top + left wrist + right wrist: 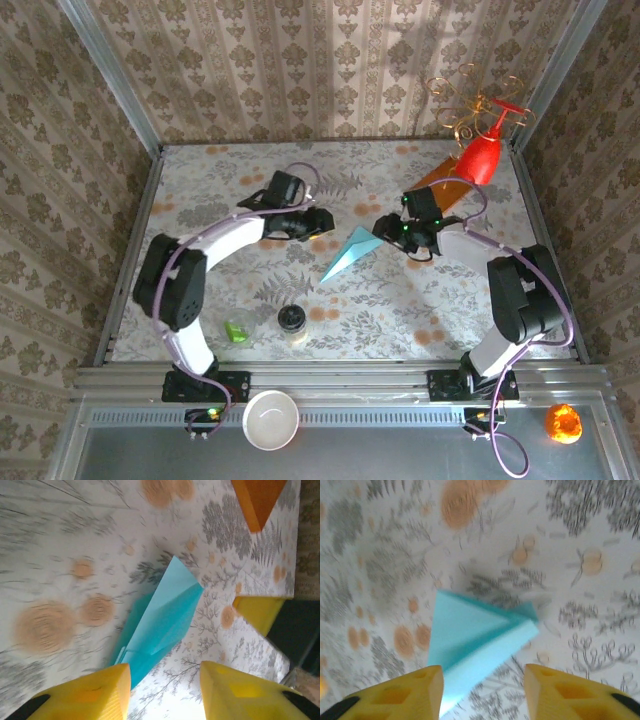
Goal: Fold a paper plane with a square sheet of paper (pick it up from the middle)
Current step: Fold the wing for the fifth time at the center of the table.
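Note:
The light blue square sheet of paper lies folded as a narrow pointed paper plane (350, 255) on the floral table, mid-table between both arms. My left gripper (318, 222) hovers just left of its wide end, and my right gripper (385, 228) hovers just right of it. In the left wrist view the plane (162, 617) lies ahead of my open left gripper (165, 672), its near tip beside the left finger. In the right wrist view the plane (475, 635) lies free on the table, with my right gripper (482, 672) open above it.
An orange-brown sheet (440, 185) lies at the back right under a red glass (483, 150). A small green object (238, 330) and a dark jar (292, 320) stand near the front edge. A white bowl (271, 418) and an orange object (563, 422) sit off the table front.

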